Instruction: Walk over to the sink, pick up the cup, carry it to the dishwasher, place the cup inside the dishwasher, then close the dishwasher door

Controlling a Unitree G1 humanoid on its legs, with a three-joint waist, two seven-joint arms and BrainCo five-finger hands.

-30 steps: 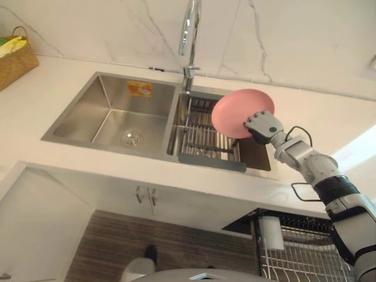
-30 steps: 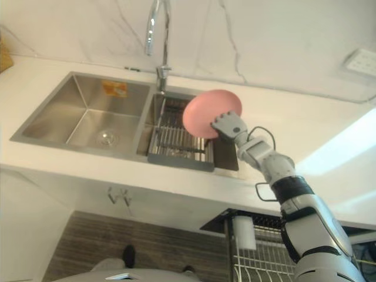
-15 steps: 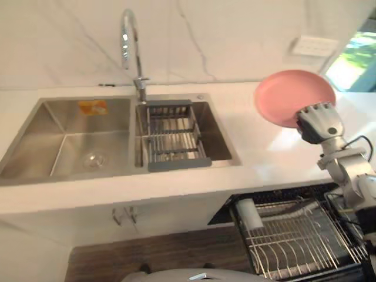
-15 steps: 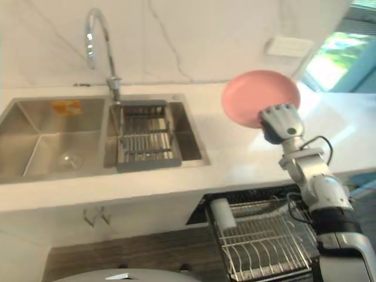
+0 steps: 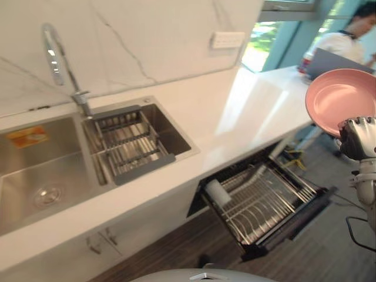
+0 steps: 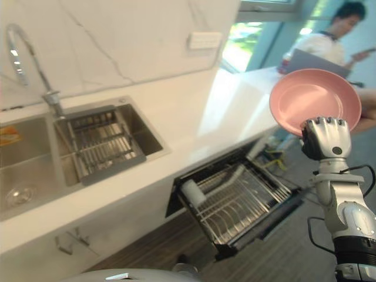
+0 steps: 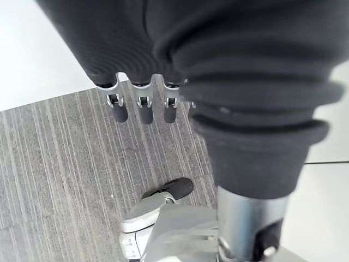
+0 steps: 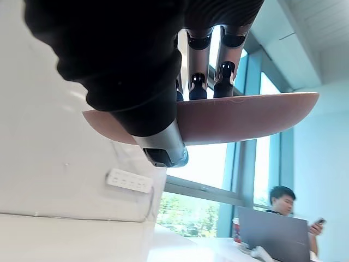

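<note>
Plate: we are carrying a pink plate (image 6: 314, 108), not a cup. It is standing almost upright in the air with its hollow face turned toward the head camera, out past the end of the counter (image 5: 247, 117).
Right hand: we are pinching the plate's lower rim in the right hand (image 6: 326, 138). The fingers are curling over one face and the thumb is pressing the other, as the right wrist view shows, and the rest of the plate is rising above the hand.
Left hand: we are letting the left hand (image 7: 117, 106) hang over the floor, fingers straight and loose, holding nothing.
Done: we are judging the pick-up finished, since the plate is sitting in the hand well apart from the sink (image 5: 35, 158). The carry looks to be under way.
Dishwasher: the dishwasher (image 5: 294, 220) is standing open under the counter with its rack (image 6: 235, 202) pulled out. The plate is hanging well apart from it, higher and toward our right.
Left to do: we are expecting to lower the plate into the rack, release it and push the dishwasher shut.
Beyond: a person (image 6: 335, 29) is sitting behind a laptop (image 6: 311, 59), farther off than the plate.
</note>
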